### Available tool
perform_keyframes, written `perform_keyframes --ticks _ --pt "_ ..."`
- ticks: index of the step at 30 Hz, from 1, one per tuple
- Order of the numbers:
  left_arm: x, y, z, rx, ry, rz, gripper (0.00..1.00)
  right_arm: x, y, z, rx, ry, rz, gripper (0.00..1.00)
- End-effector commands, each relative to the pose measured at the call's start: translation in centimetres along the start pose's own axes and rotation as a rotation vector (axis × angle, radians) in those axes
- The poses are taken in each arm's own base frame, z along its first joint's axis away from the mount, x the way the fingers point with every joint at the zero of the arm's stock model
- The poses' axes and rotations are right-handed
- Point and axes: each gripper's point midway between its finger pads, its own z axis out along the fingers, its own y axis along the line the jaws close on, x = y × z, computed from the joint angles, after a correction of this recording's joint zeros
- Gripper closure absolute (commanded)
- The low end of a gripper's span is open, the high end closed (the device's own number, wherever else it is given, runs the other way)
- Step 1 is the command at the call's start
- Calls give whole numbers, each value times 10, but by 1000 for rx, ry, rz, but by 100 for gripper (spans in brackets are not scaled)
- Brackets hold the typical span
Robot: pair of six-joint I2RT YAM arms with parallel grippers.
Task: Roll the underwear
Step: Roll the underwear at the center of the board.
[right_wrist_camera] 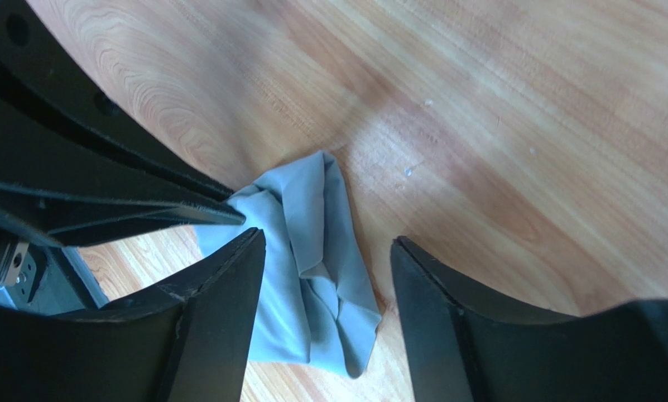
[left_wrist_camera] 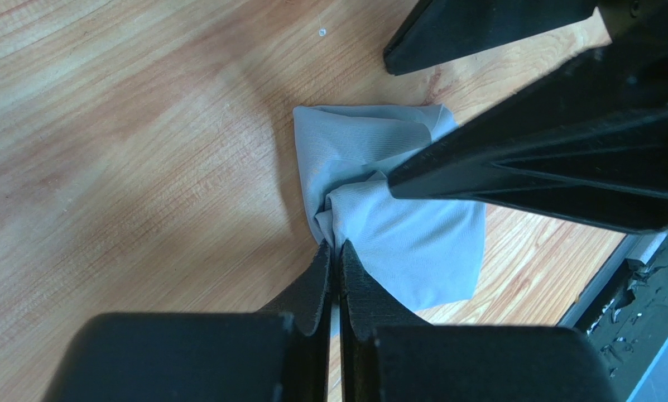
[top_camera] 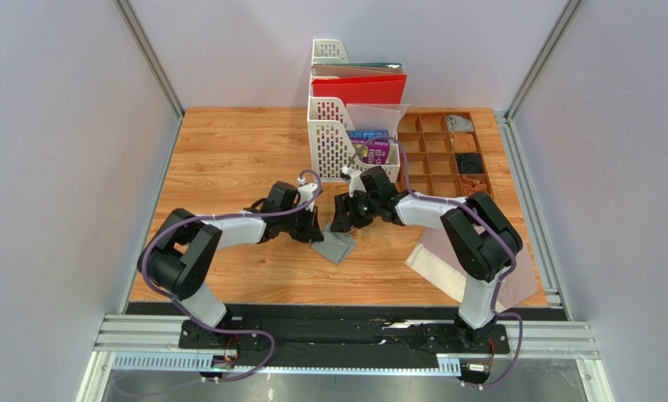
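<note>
The grey underwear [top_camera: 339, 246] lies bunched and partly folded on the wooden table [top_camera: 228, 151] between both arms. My left gripper [left_wrist_camera: 335, 248] is shut, pinching a crumpled edge of the grey underwear [left_wrist_camera: 412, 234]. My right gripper [right_wrist_camera: 327, 239] stands open just above the same grey underwear [right_wrist_camera: 312, 285], one finger on each side of it, with nothing gripped. In the top view the left gripper [top_camera: 316, 230] and the right gripper [top_camera: 344, 223] nearly meet over the cloth. The pale pinkish-beige underwear [top_camera: 436, 255] lies flat at the right, partly hidden under the right arm.
White file racks [top_camera: 335, 134] with a red folder [top_camera: 359, 88] stand at the back centre. A purple box [top_camera: 377, 152] sits inside the front rack. A wooden compartment tray [top_camera: 446, 155] holding small dark items is at the back right. Grey walls close in both sides.
</note>
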Motion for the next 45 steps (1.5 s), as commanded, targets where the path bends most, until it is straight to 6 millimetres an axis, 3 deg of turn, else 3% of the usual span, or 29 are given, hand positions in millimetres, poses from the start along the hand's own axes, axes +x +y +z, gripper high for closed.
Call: perform_keyframes --ticks 1,6,16,28,35,45 --pt "-5 -6 -4 22 -2 45 100 -8 -8 8 13 -3 -28 39" --pt "-5 -5 -5 15 -3 49 100 -1 -17 13 35 22 6 45" --pt "-9 -4 -6 -7 -6 32 100 15 -24 14 57 72 72 71" --pt "-10 -4 -5 -12 4 16 100 3 -1 14 -50 44 116 99" --pt "-9 -1 -4 -35 31 -7 100 -25 25 -10 -114 -68 105 100" --pt "-8 -1 -1 -30 49 -22 100 -25 38 -13 -179 -83 133 100"
